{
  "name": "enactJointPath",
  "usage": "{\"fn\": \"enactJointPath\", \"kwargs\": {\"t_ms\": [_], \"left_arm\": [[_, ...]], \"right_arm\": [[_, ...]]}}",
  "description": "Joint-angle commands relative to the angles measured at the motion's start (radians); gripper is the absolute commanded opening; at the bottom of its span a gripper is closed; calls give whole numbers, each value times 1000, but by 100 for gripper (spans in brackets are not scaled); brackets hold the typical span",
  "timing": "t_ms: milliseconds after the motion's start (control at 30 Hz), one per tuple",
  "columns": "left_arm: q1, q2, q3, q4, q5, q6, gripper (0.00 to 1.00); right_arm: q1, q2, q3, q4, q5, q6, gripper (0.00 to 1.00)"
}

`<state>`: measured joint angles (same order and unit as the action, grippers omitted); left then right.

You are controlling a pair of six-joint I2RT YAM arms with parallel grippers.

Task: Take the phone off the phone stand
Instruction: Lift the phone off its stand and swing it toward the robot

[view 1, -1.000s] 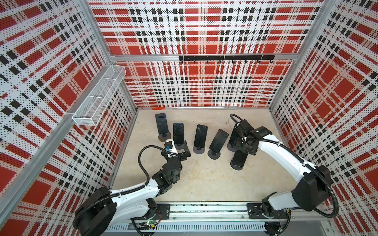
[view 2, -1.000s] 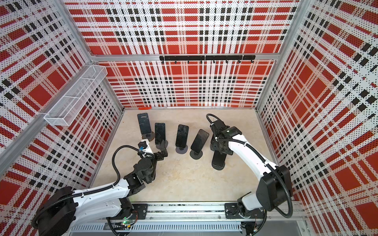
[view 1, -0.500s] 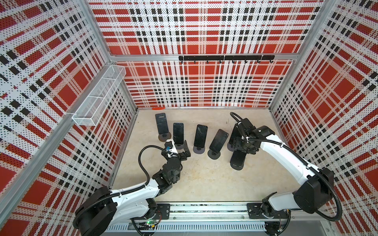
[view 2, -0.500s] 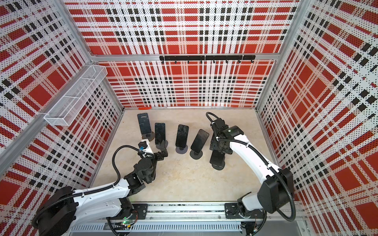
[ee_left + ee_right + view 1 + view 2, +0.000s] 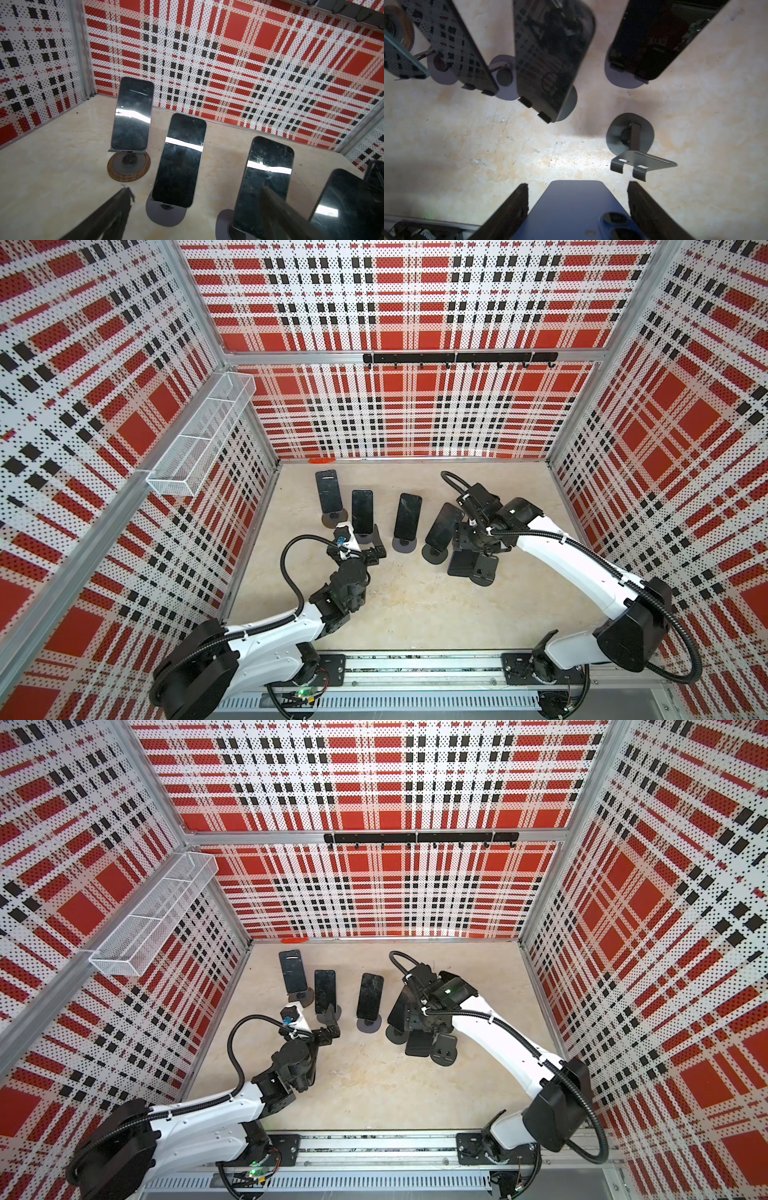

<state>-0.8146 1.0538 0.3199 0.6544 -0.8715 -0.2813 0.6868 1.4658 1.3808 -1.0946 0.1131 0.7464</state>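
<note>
Far left: a phone (image 5: 131, 116) stands on a wood-rimmed stand (image 5: 128, 168). Beside it a second phone (image 5: 179, 160) is propped on a grey stand (image 5: 164, 216).

The left gripper (image 5: 195, 189) faces this second phone with its jaws spread wide and nothing between them (the fingers (image 5: 116, 209) frame the phone without touching it).

A third phone (image 5: 266, 182) and a tilted fourth phone (image 5: 444, 523) each sit on their own stands.

Right: the right gripper (image 5: 578, 186) is clamped on the blue phone (image 5: 577, 209) by its long edges, camera side showing. The blue phone is clear of the phone stand (image 5: 630, 136), whose cradle is bare just beside it on the beige table (image 5: 415, 610).
</note>
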Motion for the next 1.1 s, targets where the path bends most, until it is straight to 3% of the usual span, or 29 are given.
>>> {"fn": "enactJointPath", "kwargs": {"t_ms": [0,233,633,1067], "left_arm": [[48,-45,0,-34,5,-6,98],[156,-155,-51,-92,36,-31,98],[319,-208,-85,-158,67,-144,98],[388,-202,-109,-159,118,-201,98]], "right_arm": [[58,44,58,21,4,-3,67],[202,188,141,35,-10,-37,68],[338,413,249,68,-129,-61,68],[418,598,337,91,-214,-21,68]]}}
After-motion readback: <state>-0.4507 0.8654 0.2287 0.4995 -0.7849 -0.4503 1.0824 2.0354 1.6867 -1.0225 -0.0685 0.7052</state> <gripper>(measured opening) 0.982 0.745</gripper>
